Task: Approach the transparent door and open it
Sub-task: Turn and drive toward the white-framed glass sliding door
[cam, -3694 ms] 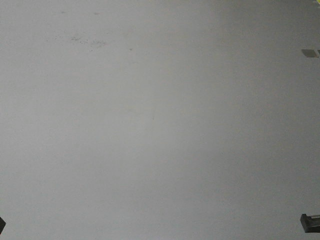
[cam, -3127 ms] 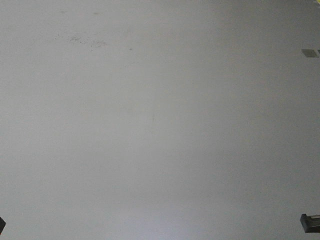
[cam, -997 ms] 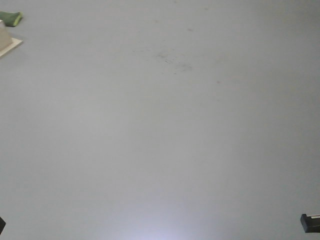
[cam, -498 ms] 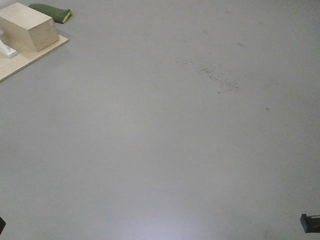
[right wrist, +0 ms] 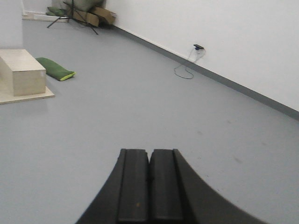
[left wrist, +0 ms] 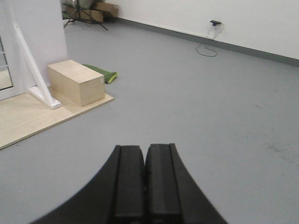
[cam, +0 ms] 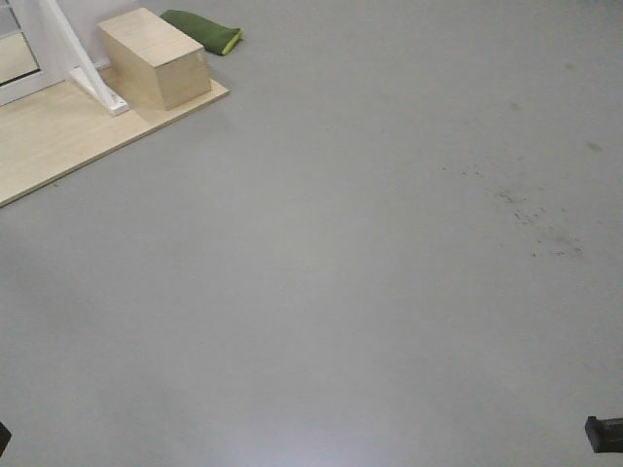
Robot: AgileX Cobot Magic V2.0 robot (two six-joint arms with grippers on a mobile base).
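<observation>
Clearly the transparent door (cam: 15,56) is not within reach: only a sliver of white-framed glass shows at the far left edge of the front view, standing on a pale wooden platform (cam: 58,136) behind a slanted white brace (cam: 83,68). Whether this sliver is the panel to open cannot be told, since no handle is in view. A wooden box (cam: 156,58) and a green cushion (cam: 204,31) lie just beside it, and bare grey floor (cam: 370,292) separates the robot from all of this.

Judged as a framed glass panel, the door should be stiff and fairly heavy, moving as one piece and resisting at the start. The glass is fragile and too smooth to grip, so the hold belongs on a handle or the frame's stile, clamped firmly because painted or metal surfaces may slip.

Both arms look tucked and level, their wrist cameras facing out across the floor. The left pincer (left wrist: 145,161) is clenched, fingers pressed flat together with nothing between them, and points towards the platform. The right pincer (right wrist: 149,161) is likewise clenched on nothing, aimed more towards the far wall (right wrist: 224,32) and its trailing cable (right wrist: 184,70).
</observation>
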